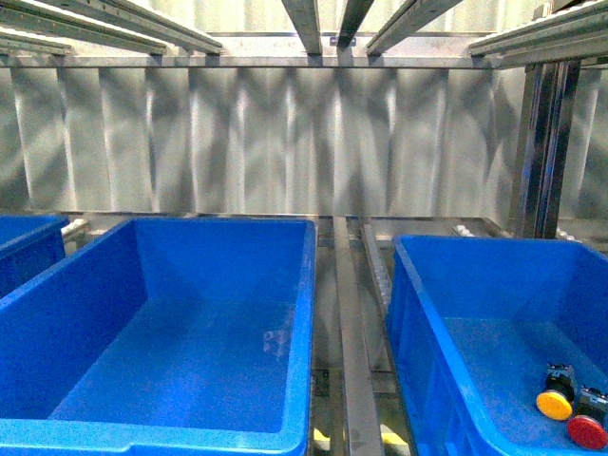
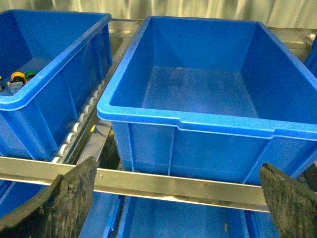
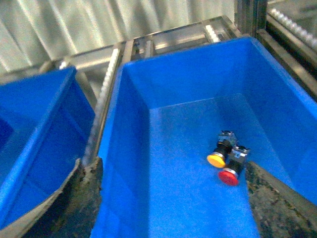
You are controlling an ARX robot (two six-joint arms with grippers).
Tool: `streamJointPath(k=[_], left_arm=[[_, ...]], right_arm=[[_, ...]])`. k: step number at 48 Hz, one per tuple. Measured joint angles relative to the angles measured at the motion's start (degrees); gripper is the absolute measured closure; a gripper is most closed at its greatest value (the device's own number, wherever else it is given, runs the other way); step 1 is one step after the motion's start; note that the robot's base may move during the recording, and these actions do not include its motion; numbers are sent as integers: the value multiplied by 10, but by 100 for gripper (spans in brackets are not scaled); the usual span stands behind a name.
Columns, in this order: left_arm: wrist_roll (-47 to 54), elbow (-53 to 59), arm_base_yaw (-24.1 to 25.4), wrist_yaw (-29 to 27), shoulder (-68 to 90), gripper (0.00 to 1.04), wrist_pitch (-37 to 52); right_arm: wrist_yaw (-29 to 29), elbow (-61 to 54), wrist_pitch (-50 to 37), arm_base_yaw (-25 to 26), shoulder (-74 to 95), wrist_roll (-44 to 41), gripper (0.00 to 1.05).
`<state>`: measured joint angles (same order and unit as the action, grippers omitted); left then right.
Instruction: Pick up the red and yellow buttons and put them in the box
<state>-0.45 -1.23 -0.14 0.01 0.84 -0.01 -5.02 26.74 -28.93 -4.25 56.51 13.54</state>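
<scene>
An industrial parts-storage or warehouse bay is indicated. Large blue plastic bins (image 1: 190,323) are seated on a metal flow rack with roller tracks (image 2: 81,124) and steel rails (image 1: 351,332), backed by a hanging grey curtain (image 1: 285,142).

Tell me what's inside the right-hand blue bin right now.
The right bin holds a yellow button and a red button, lying side by side on its floor. Its near corners are out of view behind the right gripper's fingers.
</scene>
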Motion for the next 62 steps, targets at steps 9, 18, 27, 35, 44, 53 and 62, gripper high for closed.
streamJointPath(k=[9, 18, 27, 35, 44, 53, 62], left_arm=[[0, 0, 0, 0, 0, 8, 0], [0, 0, 0, 0, 0, 8, 0], [0, 0, 0, 0, 0, 8, 0], [0, 0, 0, 0, 0, 8, 0], [0, 0, 0, 0, 0, 8, 0], [0, 0, 0, 0, 0, 8, 0], [0, 0, 0, 0, 0, 8, 0]], right_arm=[[47, -102, -3, 32, -103, -115, 63], [49, -162, -5, 41, -160, -129, 102], [49, -195, 6, 42, -207, -132, 101], [49, -221, 33, 42, -257, -132, 101], [49, -239, 68, 42, -311, -132, 101], [49, -255, 79, 42, -348, -132, 101], [49, -255, 118, 42, -395, -132, 101]])
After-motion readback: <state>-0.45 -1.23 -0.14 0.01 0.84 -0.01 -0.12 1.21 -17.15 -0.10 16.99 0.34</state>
